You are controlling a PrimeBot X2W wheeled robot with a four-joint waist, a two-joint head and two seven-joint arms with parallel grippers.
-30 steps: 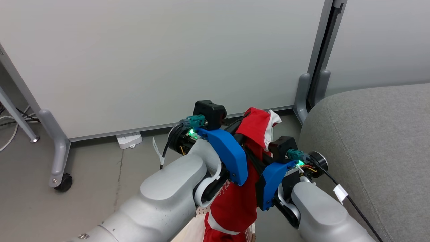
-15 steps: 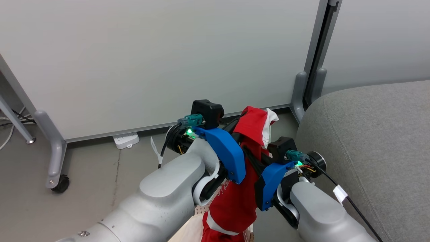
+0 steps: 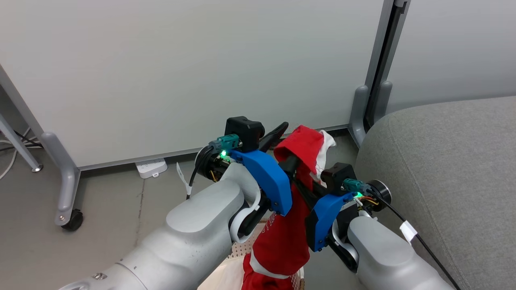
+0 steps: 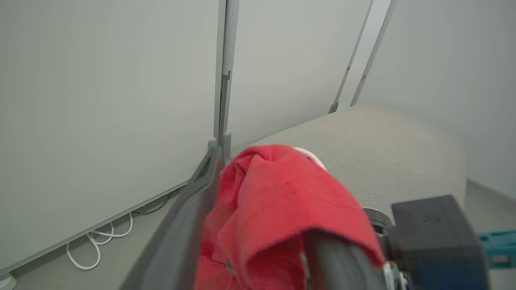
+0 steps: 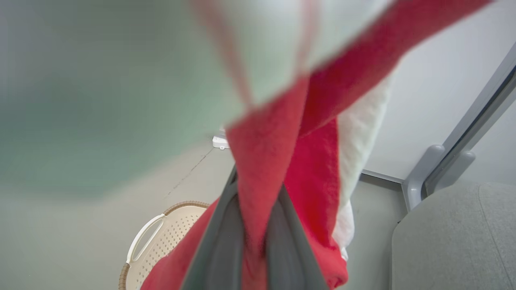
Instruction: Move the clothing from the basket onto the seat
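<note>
1. Hanging aloft: red clothing (image 3: 282,241) with white trim, above the basket (image 5: 161,237) and just beside the grey seat (image 3: 443,169), not yet on it.
2. Right tool (image 5: 258,189): fingers closed on a bunched fold.
3. Left tool (image 3: 287,141): fingers spread wide, with cloth draped over one of them, unpinched.
4. Risks: the draped cloth may snag that finger and pull free of the single pinch; the low hem may catch the basket rim.
5. Basket contents: the perforated part in view is bare; the garment hides the rest.
</note>
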